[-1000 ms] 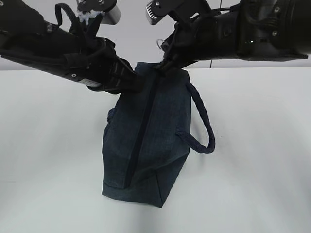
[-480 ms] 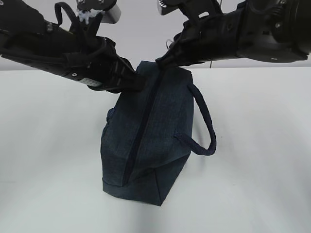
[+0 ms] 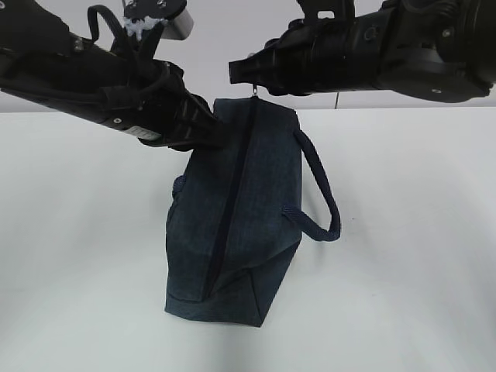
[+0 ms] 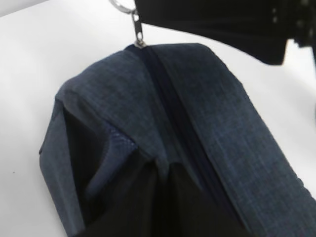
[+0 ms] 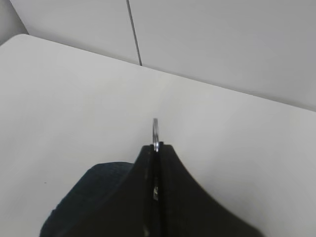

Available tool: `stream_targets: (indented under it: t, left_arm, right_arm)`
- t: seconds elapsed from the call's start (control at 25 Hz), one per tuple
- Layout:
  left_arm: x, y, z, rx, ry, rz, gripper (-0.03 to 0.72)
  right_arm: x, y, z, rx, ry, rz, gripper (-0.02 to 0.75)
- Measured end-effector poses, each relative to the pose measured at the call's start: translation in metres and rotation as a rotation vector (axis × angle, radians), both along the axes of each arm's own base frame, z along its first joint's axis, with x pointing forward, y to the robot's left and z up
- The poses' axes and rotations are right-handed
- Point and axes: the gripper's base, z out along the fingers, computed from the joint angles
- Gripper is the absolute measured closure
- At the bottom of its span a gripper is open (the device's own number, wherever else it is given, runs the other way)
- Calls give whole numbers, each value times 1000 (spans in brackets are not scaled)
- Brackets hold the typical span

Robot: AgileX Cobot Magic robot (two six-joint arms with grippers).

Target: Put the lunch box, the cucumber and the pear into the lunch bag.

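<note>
Navy bag (image 3: 236, 217) stands zipped on the white table (image 3: 403, 232), contents hidden. Left gripper (image 3: 203, 130) pinches its far side fabric; beyond, right gripper (image 5: 156, 148) is clamped on the ring pull (image 4: 129, 7).

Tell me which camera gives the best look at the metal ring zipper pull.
The left wrist view: the zipper pull hangs there in profile, ring and tab, at the end of the lunch bag. The right wrist view shows only the ring edge-on in the shut right claw. The exterior view shows a tiny glint.
</note>
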Motion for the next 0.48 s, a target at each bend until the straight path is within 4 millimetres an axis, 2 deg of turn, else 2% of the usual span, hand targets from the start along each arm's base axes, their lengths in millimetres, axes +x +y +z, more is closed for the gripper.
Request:
stream_targets:
  t: [0.16, 0.32, 0.48]
  left_arm:
    - [-1, 0, 0, 2, 6, -6, 685]
    - [-2, 0, -1, 7, 13, -13, 685]
    - [-3, 0, -2, 18, 23, -25, 685]
  right_arm:
    - [-1, 4, 0, 27, -17, 45, 738]
    - [-10, 12, -8, -15, -23, 227, 738]
    - [-21, 20, -15, -11, 69, 354, 738]
